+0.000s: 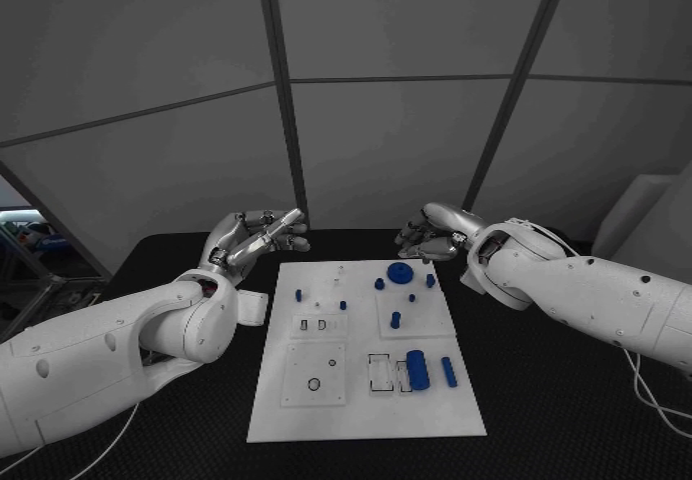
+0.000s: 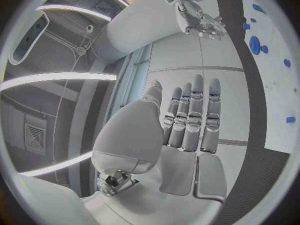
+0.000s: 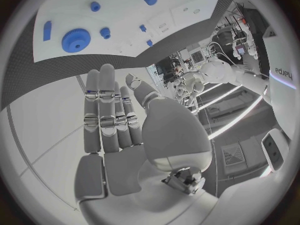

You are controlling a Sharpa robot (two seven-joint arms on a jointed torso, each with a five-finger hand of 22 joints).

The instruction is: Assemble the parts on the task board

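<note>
Blue cylinder (image 1: pixel 417 369) lengthwise along the task board (image 1: pixel 368 420)

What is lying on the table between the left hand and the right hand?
In the head view, the far edge of the task board lies between the left hand and the right hand. The blue gear sits nearer the right hand.

The right hand (image 3: pixel 115 130) is part open with bent fingers, holding nothing; beyond it the board (image 3: pixel 125 5) carries a blue gear (image 3: pixel 75 40) and small blue parts (image 3: pixel 105 32)
</note>
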